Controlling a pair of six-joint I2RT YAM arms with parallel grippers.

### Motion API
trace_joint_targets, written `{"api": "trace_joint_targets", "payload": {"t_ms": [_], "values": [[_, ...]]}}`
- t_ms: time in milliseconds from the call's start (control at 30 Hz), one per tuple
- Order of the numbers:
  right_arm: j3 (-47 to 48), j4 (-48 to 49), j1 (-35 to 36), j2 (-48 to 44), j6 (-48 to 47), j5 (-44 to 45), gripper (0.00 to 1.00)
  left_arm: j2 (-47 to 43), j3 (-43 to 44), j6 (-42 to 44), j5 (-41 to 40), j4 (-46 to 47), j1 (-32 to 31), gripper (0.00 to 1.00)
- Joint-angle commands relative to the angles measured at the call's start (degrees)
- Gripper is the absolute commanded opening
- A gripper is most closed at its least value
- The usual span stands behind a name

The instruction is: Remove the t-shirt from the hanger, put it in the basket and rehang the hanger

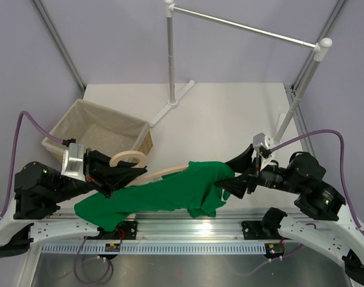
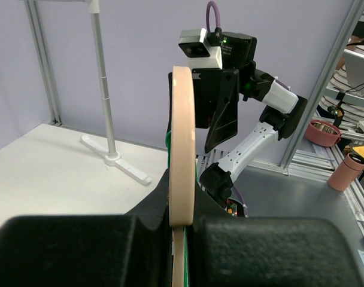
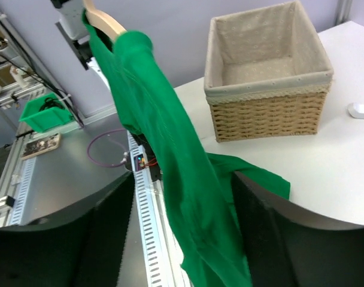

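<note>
Left wrist view: my left gripper (image 2: 181, 230) clamps the hanger (image 2: 182, 143). My right gripper (image 3: 183, 203) stands spread around the t-shirt (image 3: 152, 113).

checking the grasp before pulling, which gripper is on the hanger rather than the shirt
The left gripper: it is shut on the pale wooden hanger. The right gripper is open, with the green t-shirt passing between its jaws.

The bright green t-shirt (image 1: 170, 194) was seen bunched and stretched lengthwise, one end still hung over a shoulder of the pale wooden hanger (image 1: 161, 173), a fold hanging above the table (image 1: 230, 113) near its front edge. The hanger's curved hook and near arm were left bare.
</note>
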Motion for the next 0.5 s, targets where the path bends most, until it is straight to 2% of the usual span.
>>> {"api": "trace_joint_targets", "payload": {"t_ms": [0,100,133,200,233,400,467], "values": [[-2.21,1.93,0.04,0.88,0.29,2.32,0.60,-1.21,0.58,-1.66,-2.48,4.07,-0.18,0.00],[-3.71,3.34,0.04,2.20,0.64,2.76,0.46,-1.39,0.58,-2.27,-2.13,3.99,-0.26,0.00],[-3.98,3.52,0.04,2.64,0.64,3.28,0.28,-1.48,0.76,-2.36,-1.95,3.73,-0.26,0.00],[-4.59,3.26,0.04,2.56,0.99,4.95,0.06,-2.09,0.93,-2.71,-2.30,2.85,-0.18,0.00],[-4.94,3.26,0.12,2.03,1.34,6.96,0.00,-2.53,0.93,-2.71,-2.48,2.58,-0.26,0.00],[-5.91,3.26,0.12,-0.25,2.92,14.34,0.00,-6.39,-0.12,-2.54,-6.87,0.65,-0.26,0.00],[-5.56,2.21,0.04,-0.87,5.21,20.40,0.00,-8.59,-0.65,-2.62,-8.79,0.30,-0.26,0.00]]}}
